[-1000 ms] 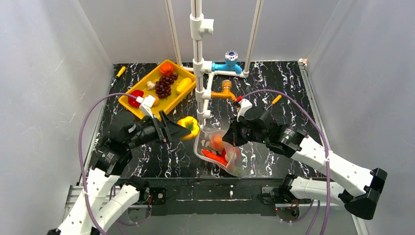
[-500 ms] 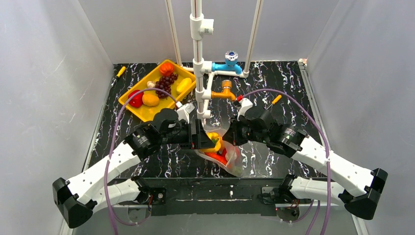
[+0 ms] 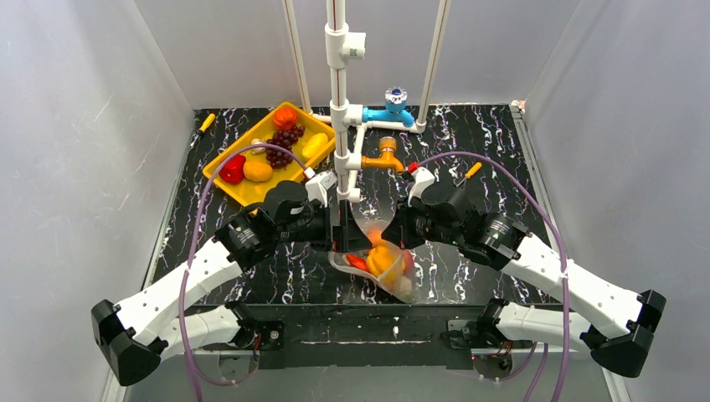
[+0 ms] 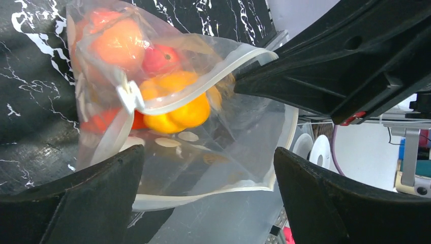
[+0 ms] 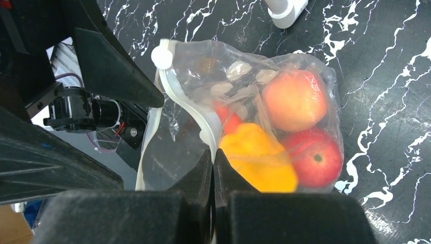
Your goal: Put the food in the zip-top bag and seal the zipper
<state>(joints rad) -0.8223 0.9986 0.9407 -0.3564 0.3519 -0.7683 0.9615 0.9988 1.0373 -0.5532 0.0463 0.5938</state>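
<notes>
The clear dotted zip-top bag (image 3: 387,266) lies open at the table's near middle. A yellow pepper (image 3: 381,260) lies inside it with a peach (image 5: 294,99), a red apple (image 5: 312,155) and another red piece. My right gripper (image 5: 213,155) is shut on the zipper (image 5: 183,104) strip at the bag's mouth and holds it up. My left gripper (image 4: 208,157) is open and empty at the mouth, its jaws wide apart either side of the rim (image 4: 203,96). The pepper (image 4: 175,104) sits just inside the opening.
A yellow tray (image 3: 251,191) at the back left holds a red pepper (image 3: 232,167), an orange fruit (image 3: 258,171), purple grapes (image 3: 283,142), a tomato (image 3: 285,115) and a yellow piece (image 3: 314,144). A white pipe stand (image 3: 339,126) with blue (image 3: 395,105) and orange (image 3: 385,155) valves rises just behind the bag.
My left gripper carried the yellow pepper rightward to the bag mouth and let it go. The pepper now lies inside the bag. My right gripper kept its hold.
</notes>
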